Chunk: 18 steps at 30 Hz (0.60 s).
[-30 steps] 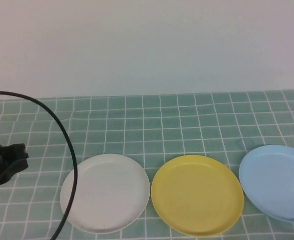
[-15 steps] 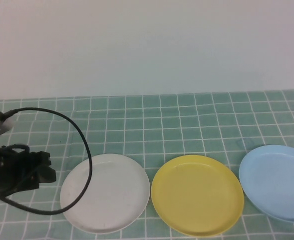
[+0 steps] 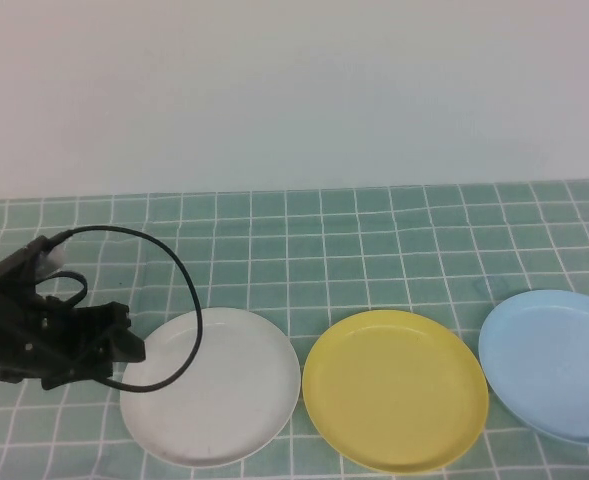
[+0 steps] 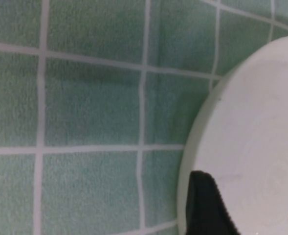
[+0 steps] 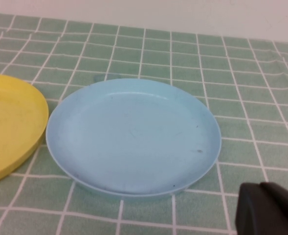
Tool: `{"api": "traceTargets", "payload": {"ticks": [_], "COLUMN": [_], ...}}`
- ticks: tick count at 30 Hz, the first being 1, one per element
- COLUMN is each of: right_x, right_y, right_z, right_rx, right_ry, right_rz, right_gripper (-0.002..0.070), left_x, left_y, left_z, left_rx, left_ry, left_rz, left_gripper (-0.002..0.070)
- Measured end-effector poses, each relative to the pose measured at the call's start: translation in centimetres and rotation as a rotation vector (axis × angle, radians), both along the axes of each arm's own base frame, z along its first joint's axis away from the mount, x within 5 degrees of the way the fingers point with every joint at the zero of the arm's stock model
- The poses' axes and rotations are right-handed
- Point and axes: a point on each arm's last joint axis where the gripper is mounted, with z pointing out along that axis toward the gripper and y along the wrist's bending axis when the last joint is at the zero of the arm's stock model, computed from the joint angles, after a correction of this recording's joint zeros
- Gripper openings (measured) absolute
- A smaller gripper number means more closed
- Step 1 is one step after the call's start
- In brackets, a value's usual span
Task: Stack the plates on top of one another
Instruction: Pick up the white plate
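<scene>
Three plates lie in a row on the green checked cloth: a white plate (image 3: 219, 385) on the left, a yellow plate (image 3: 394, 388) in the middle and a light blue plate (image 3: 554, 362) on the right. None rests on another. My left gripper (image 3: 132, 346) is at the white plate's left edge. In the left wrist view it (image 4: 249, 210) stands open, one finger (image 4: 206, 208) just inside the rim of the white plate (image 4: 251, 127). My right gripper (image 5: 270, 209) is shut and empty, off to one side of the blue plate (image 5: 134, 134) and apart from it. It does not show in the high view.
A black cable (image 3: 169, 265) loops from the left arm over the white plate's left part. The checked cloth (image 3: 374, 240) runs back to a plain white wall. The blue plate is cut off by the high view's right edge.
The left arm has come in from the table's left edge to the white plate's rim, and its jaws have opened. The plates and the right gripper have not moved.
</scene>
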Motion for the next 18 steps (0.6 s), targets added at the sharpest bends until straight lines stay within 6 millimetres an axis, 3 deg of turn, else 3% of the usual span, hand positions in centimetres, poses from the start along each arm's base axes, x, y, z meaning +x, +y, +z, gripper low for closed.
{"api": "traceTargets", "payload": {"ticks": [9,18], "right_x": [0.0,0.0], "right_y": [0.0,0.0], "right_z": [0.0,0.0], "right_rx": [0.0,0.0], "right_ry": [0.0,0.0], "right_rz": [0.0,0.0], "right_gripper": [-0.0002,-0.0002], "left_x": [0.6,0.9], "left_y": [-0.1,-0.2], "left_z": [-2.6,-2.9], "left_rx": [-0.005,-0.027], "left_ry": [0.049,0.033], "left_rz": [-0.027,-0.02], "left_gripper": [0.0363,0.0318]}}
